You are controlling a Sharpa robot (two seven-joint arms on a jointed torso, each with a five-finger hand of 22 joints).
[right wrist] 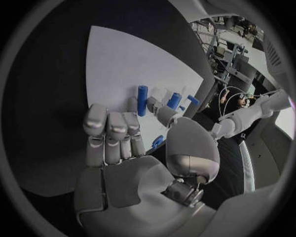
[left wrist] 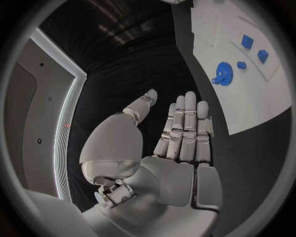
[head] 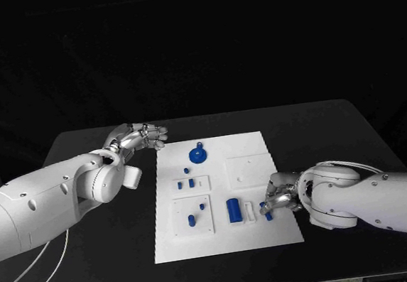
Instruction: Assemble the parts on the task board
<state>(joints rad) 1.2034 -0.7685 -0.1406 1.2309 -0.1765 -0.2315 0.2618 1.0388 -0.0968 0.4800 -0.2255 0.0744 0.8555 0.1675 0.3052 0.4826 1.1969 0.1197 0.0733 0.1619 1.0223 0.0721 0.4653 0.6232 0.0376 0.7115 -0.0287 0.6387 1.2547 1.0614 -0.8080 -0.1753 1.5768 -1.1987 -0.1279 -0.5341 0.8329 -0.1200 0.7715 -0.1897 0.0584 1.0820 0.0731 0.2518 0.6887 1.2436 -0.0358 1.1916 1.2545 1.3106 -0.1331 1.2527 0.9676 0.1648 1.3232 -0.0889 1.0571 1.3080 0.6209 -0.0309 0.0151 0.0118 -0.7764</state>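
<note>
The white task board (head: 228, 234) lies in the middle of the black table. On it sit a round blue disc part (head: 198, 156) (left wrist: 223, 73), a long blue cylinder (head: 234, 210) (right wrist: 143, 94) and several small blue parts, two of them (head: 185, 184) in a raised panel. My right hand (head: 280, 198) (right wrist: 123, 133) hovers over the board's right edge, fingers stretched toward the cylinder. A small blue part (head: 267, 212) (right wrist: 158, 140) is held between its thumb and fingers. My left hand (head: 139, 137) (left wrist: 182, 133) hovers off the board's far left corner, fingers straight and holding nothing.
Bare black table (head: 338, 135) surrounds the board on every side. A raised white panel (head: 250, 168) occupies the board's right middle. A thin cable (head: 37, 270) trails under my left arm at the near left.
</note>
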